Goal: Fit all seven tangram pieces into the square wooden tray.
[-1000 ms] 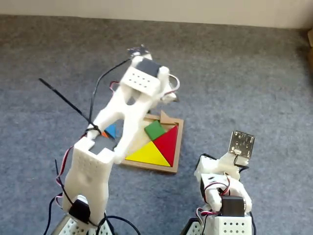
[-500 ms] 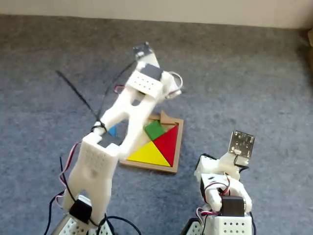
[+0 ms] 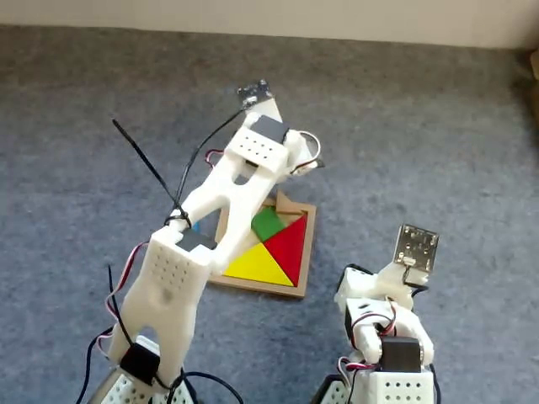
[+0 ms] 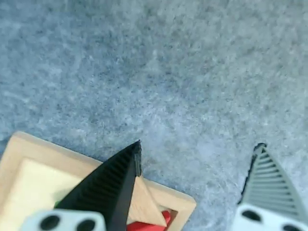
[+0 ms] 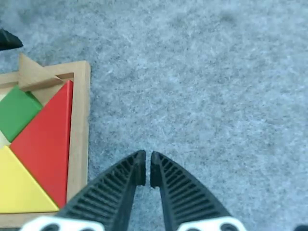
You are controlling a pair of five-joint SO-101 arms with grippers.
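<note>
Left gripper [image 4: 198, 146] gapes wide and empty above the grey carpet [image 3: 421, 126], just past the far corner of the tray [image 3: 308, 244], where a plain wooden triangle [image 3: 286, 204] lies tilted on the rim. The red triangle [image 3: 288, 244] has its long side along the right rim, the yellow triangle [image 3: 253, 265] along the near rim; their apexes meet beside the green square [image 3: 268, 223]. Right gripper [image 5: 147, 166] is clenched on nothing, right of the tray. Over the last second the left arm has swung farther out and rightward

A carpeted indoor room, kind unclear: grey carpet [image 3: 421, 126] covers the floor up to a pale wall base [image 3: 337, 17].
</note>
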